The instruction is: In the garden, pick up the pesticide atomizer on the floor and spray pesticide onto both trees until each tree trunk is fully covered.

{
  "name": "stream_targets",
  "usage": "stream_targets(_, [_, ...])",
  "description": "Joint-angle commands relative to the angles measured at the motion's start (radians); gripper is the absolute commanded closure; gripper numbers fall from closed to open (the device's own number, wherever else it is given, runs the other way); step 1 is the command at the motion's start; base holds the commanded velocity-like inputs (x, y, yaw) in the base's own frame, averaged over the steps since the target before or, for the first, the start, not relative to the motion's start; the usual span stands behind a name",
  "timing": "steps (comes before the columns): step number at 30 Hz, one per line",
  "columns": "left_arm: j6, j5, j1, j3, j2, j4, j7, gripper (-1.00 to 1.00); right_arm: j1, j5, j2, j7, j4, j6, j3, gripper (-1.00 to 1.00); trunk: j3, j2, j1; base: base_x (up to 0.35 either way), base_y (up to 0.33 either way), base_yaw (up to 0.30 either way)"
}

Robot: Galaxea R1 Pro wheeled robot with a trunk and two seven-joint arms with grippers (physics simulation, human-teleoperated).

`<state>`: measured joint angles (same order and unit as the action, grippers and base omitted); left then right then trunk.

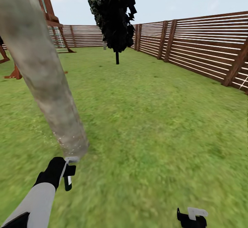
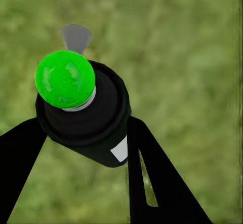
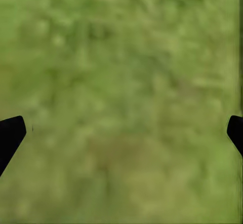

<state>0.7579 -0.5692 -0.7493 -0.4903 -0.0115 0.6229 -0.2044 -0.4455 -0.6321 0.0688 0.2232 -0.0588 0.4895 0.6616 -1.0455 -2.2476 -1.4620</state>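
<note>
The left gripper [image 1: 67, 173] is clamped around the spray bottle [image 2: 86, 117], holding its nozzle right at the foot of the tree trunk [image 1: 41, 69] to wet the bark, while the right gripper [image 1: 191, 217] hangs spread and empty over the grass [image 1: 155, 118].

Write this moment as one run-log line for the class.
left tool: shut on atomizer | nozzle at trunk base, speckles there | right tool: open, over lawn
</note>
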Motion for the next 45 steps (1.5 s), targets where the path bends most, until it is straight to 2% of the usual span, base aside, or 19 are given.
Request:
stream_targets(1, [0.003,-0.011,-0.001,-0.005,0.001,0.002,-0.009,1.0,-0.001,-0.011,0.0,0.005,0.002,0.003,0.006,-1.0,-0.001,0.0,0.0,0.09,-0.281,0.0])
stream_targets(4, [0.003,-0.01,-0.001,-0.005,0.001,0.007,-0.009,1.0,-0.001,-0.011,0.0,0.005,0.002,0.003,0.006,-1.0,-0.001,0.0,0.0,0.046,-0.283,0.047])
stream_targets(8, [0.003,-0.011,-0.001,-0.003,0.023,0.011,-0.011,1.0,-0.001,-0.011,0.0,0.005,0.002,0.003,0.006,-1.0,-0.001,0.0,0.0,0.004,-0.287,0.247])
stream_targets(10, [0.007,-0.012,-0.002,-0.002,0.025,0.016,-0.011,1.0,-0.001,-0.011,-0.001,0.005,0.002,0.003,0.006,-1.0,-0.001,0.0,0.0,-0.07,-0.269,0.274])
stream_targets(13, [0.016,-0.011,-0.005,-0.003,0.023,0.074,-0.016,1.0,-0.001,-0.011,-0.001,0.005,0.002,0.003,0.006,-1.0,-0.001,0.0,0.0,-0.191,-0.211,0.276])
stream_targets(14, [0.039,-0.011,-0.008,-0.004,0.024,0.112,-0.018,1.0,-0.001,-0.011,-0.001,0.005,0.002,0.003,0.006,-1.0,-0.001,0.0,0.0,-0.123,-0.105,0.276])
stream_targets(17, [0.163,-0.011,-0.02,0.0,0.025,0.176,-0.023,1.0,-0.001,-0.011,0.0,0.005,0.002,0.003,0.006,-1.0,-0.001,0.0,0.0,-0.037,-0.032,0.277])
stream_targets(22, [0.238,-0.01,-0.151,0.002,0.025,0.19,-0.027,1.0,-0.001,-0.011,-0.001,0.005,0.002,0.003,0.006,-1.0,-0.001,0.0,0.0,-0.003,-0.003,0.277])
stream_targets(24, [0.245,-0.013,-0.179,0.004,0.028,0.189,-0.027,1.0,-0.001,-0.011,-0.001,0.005,0.002,0.003,0.006,-1.0,-0.001,0.0,0.0,0.0,0.0,0.201])
stream_targets(27, [0.239,-0.016,-0.175,0.014,0.028,0.197,-0.027,1.0,-0.001,-0.011,0.0,0.005,0.002,0.003,0.006,-1.0,-0.001,0.0,0.0,0.111,-0.052,0.036])
stream_targets(28, [0.238,-0.016,-0.173,0.033,0.028,0.198,-0.027,1.0,-0.001,-0.011,0.0,0.005,0.002,0.003,0.006,-1.0,-0.001,0.0,0.0,0.227,-0.122,0.009])
stream_targets(29, [0.242,-0.014,-0.171,0.08,0.028,0.198,-0.027,1.0,-0.001,-0.011,0.0,0.006,0.002,0.003,0.006,-1.0,-0.001,0.0,0.0,0.263,-0.142,0.002])
stream_targets(30, [0.244,-0.014,-0.171,0.089,0.028,0.198,-0.027,1.0,-0.001,-0.011,0.0,0.006,0.002,0.003,0.006,-1.0,-0.001,0.0,0.0,0.267,-0.146,0.001])
stream_targets(38, [0.245,-0.011,-0.171,0.095,0.027,0.196,-0.027,1.0,-0.001,-0.011,0.0,0.006,0.002,0.003,0.006,-1.0,-0.001,0.0,0.0,0.236,-0.186,0.0])
stream_targets(45, [0.245,-0.01,-0.171,0.095,0.026,0.196,-0.027,1.0,-0.001,-0.011,0.0,0.005,0.002,0.003,0.006,-1.0,-0.001,0.0,0.0,0.033,-0.267,0.0])
